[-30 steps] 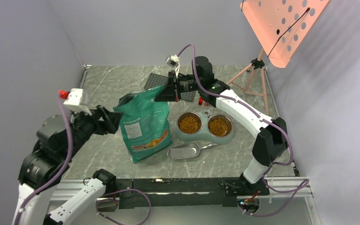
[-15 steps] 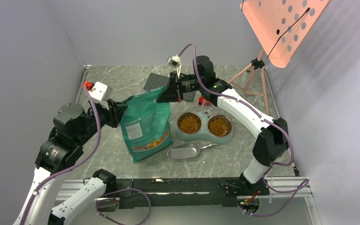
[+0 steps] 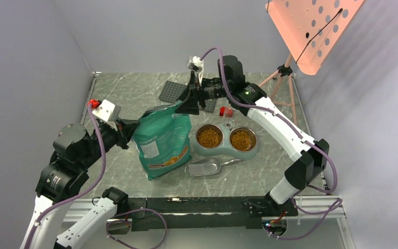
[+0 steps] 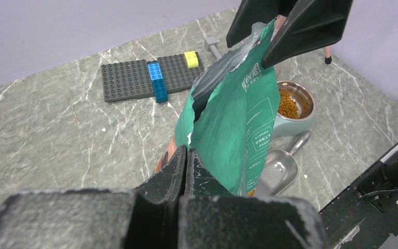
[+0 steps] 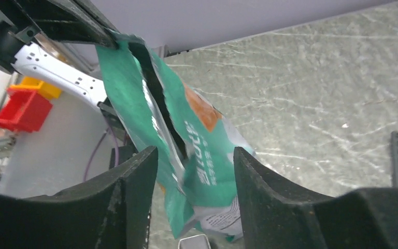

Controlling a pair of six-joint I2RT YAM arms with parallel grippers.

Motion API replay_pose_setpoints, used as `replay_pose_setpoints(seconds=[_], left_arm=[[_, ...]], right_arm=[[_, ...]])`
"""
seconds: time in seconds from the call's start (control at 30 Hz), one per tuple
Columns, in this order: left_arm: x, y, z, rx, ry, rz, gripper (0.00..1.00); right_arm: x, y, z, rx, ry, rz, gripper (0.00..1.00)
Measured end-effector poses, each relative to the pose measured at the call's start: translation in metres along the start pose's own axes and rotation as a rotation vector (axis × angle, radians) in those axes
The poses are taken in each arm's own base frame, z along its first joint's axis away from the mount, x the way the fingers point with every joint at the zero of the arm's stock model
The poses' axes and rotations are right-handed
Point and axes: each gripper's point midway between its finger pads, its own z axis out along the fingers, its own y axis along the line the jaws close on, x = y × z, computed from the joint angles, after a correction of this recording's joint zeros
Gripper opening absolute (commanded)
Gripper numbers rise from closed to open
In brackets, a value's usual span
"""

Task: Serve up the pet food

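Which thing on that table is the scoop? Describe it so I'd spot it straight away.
Start at the grey-green double bowl of brown kibble in the middle of the marble table. Just in front of it, toward the arm bases, lies the scoop. It is the only shiny bare-metal piece lying flat, beside the tall teal pouch.

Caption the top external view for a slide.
Only the left gripper holds the teal pouch upright beside two kibble-filled bowls.

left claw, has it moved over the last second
Yes. In the top view the left claw has moved right, from clear of the pouch to its left edge, nearer the twin bowl dish, and is shut there.
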Motion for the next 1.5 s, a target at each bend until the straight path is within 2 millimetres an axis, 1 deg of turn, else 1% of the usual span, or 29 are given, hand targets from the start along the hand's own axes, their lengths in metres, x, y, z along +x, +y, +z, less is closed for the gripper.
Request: replay_pose_setpoints(seconds=[0.13, 0.2, 0.27, 0.33, 0.37, 0.4, 0.47, 0.5, 0.53, 0.63, 0.67, 0.73, 0.8, 0.9, 0.93, 1.0, 1.03, 1.1, 1.13, 1.2, 1.3, 1.33, 1.4, 1.5], left_arm=[[0.000, -0.001, 0.000, 0.006, 0.004, -0.001, 0.00], [0.000, -0.001, 0.000, 0.008, 0.006, -0.001, 0.00], [0.000, -0.002, -0.001, 0.008, 0.010, -0.005, 0.00], [0.000, -0.003, -0.002, 0.008, 0.013, -0.021, 0.00], [0.001, -0.003, -0.003, 0.008, 0.017, -0.030, 0.00], [0.001, -0.004, -0.003, 0.007, 0.022, -0.043, 0.02], [0.001, -0.005, -0.004, 0.011, 0.029, -0.066, 0.12], [0.001, -0.006, -0.004, 0.013, 0.031, -0.081, 0.17], [0.001, -0.007, -0.004, 0.012, 0.032, -0.096, 0.25], [0.000, -0.009, -0.006, 0.013, 0.038, -0.137, 0.52], [-0.001, -0.010, -0.007, 0.014, 0.039, -0.142, 0.60], [-0.006, -0.014, -0.010, 0.027, 0.045, -0.169, 0.67], [-0.017, -0.018, -0.012, 0.038, 0.042, -0.189, 0.70], [-0.045, -0.022, -0.009, 0.048, 0.032, -0.205, 0.69], [-0.057, -0.023, -0.004, 0.055, 0.021, -0.205, 0.69], [-0.069, -0.024, 0.008, 0.068, 0.015, -0.203, 0.69], [-0.071, -0.025, 0.015, 0.077, 0.020, -0.203, 0.68], [-0.068, -0.027, 0.030, 0.097, 0.050, -0.203, 0.67], [-0.064, -0.028, 0.039, 0.112, 0.076, -0.203, 0.66], [-0.056, -0.032, 0.051, 0.145, 0.115, -0.204, 0.66], [-0.037, -0.039, 0.069, 0.208, 0.185, -0.216, 0.67], [-0.028, -0.042, 0.073, 0.228, 0.215, -0.224, 0.68], [-0.014, -0.048, 0.075, 0.260, 0.258, -0.227, 0.68], [-0.005, -0.059, 0.071, 0.302, 0.286, -0.196, 0.66]], right_arm=[[-0.018, 0.015, 0.015, 0.007, 0.048, -0.146, 0.63], [-0.020, 0.021, 0.021, 0.005, 0.068, -0.205, 0.62], [-0.015, 0.023, 0.024, 0.013, 0.097, -0.237, 0.59], [-0.005, 0.018, 0.024, 0.044, 0.137, -0.250, 0.55], [-0.002, 0.016, 0.023, 0.058, 0.151, -0.254, 0.52], [0.003, 0.013, 0.023, 0.072, 0.169, -0.260, 0.46], [0.008, 0.009, 0.022, 0.102, 0.196, -0.274, 0.35], [0.010, 0.008, 0.022, 0.111, 0.204, -0.282, 0.31], [0.011, 0.007, 0.022, 0.124, 0.214, -0.287, 0.28], [0.011, 0.007, 0.023, 0.146, 0.224, -0.313, 0.19], [0.011, 0.008, 0.022, 0.152, 0.227, -0.320, 0.13], [0.013, 0.010, 0.017, 0.164, 0.243, -0.327, 0.08], [0.016, 0.013, 0.013, 0.159, 0.262, -0.328, 0.09], [0.019, 0.017, 0.009, 0.146, 0.284, -0.325, 0.11], [0.020, 0.019, 0.009, 0.143, 0.288, -0.325, 0.13], [0.021, 0.019, 0.008, 0.143, 0.291, -0.326, 0.22], [0.021, 0.019, 0.007, 0.144, 0.293, -0.327, 0.26], [0.023, 0.019, 0.004, 0.155, 0.297, -0.327, 0.31], [0.023, 0.019, 0.001, 0.166, 0.297, -0.328, 0.33], [0.023, 0.019, -0.003, 0.180, 0.296, -0.322, 0.38], [0.023, 0.019, -0.007, 0.196, 0.294, -0.316, 0.44], [0.022, 0.019, -0.008, 0.200, 0.294, -0.313, 0.44], [0.023, 0.019, -0.008, 0.205, 0.294, -0.307, 0.45], [0.025, 0.016, -0.009, 0.210, 0.292, -0.291, 0.45]])
